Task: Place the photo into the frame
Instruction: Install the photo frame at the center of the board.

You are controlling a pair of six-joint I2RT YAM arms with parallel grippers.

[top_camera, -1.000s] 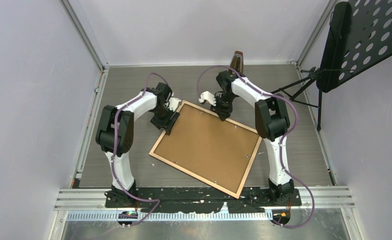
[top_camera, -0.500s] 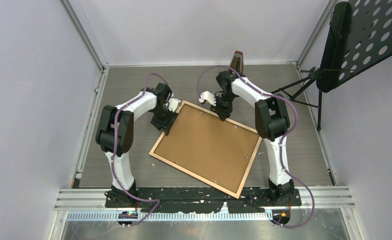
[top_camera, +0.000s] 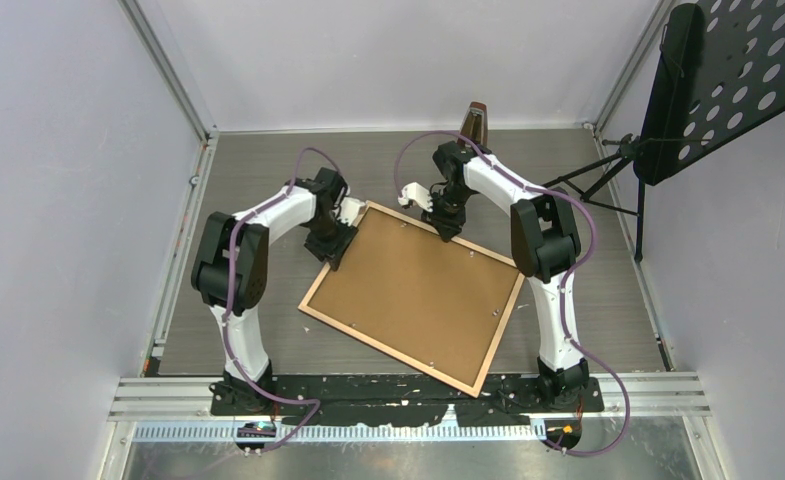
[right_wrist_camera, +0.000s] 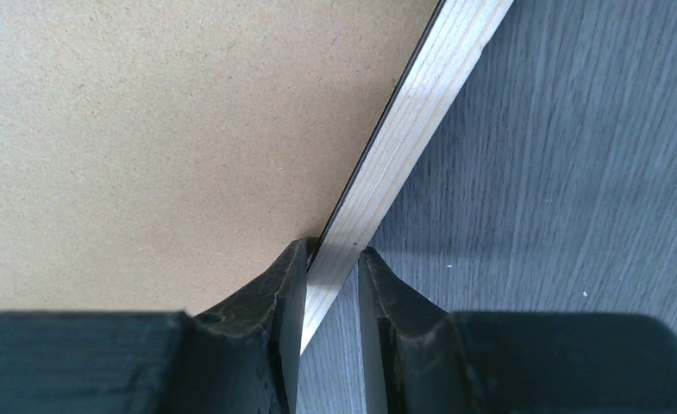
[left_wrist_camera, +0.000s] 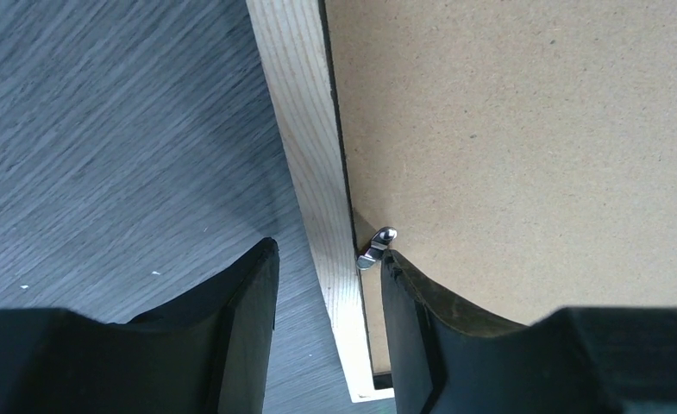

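Note:
The frame (top_camera: 388,352) lies face down and skewed on the table, its light wood rear border up and the brown hardboard backing (top_camera: 418,290) set in it. The photo is hidden. My left gripper (top_camera: 335,250) is open at the frame's left side nearer the front corner. It straddles the wood border (left_wrist_camera: 304,129), and its right finger stands beside a small metal clip (left_wrist_camera: 376,246) on the backing (left_wrist_camera: 524,129). My right gripper (top_camera: 446,237) is on the far side, its fingers closed on the wood border (right_wrist_camera: 421,112) between backing (right_wrist_camera: 162,129) and table.
A black perforated music stand (top_camera: 728,80) stands at the right, its tripod legs (top_camera: 608,185) reaching onto the table's far right. A small brown object (top_camera: 477,118) stands at the back wall. Walls and metal rails enclose the grey table (top_camera: 258,170).
My left gripper has closed somewhat. The frame and my right arm have not visibly moved.

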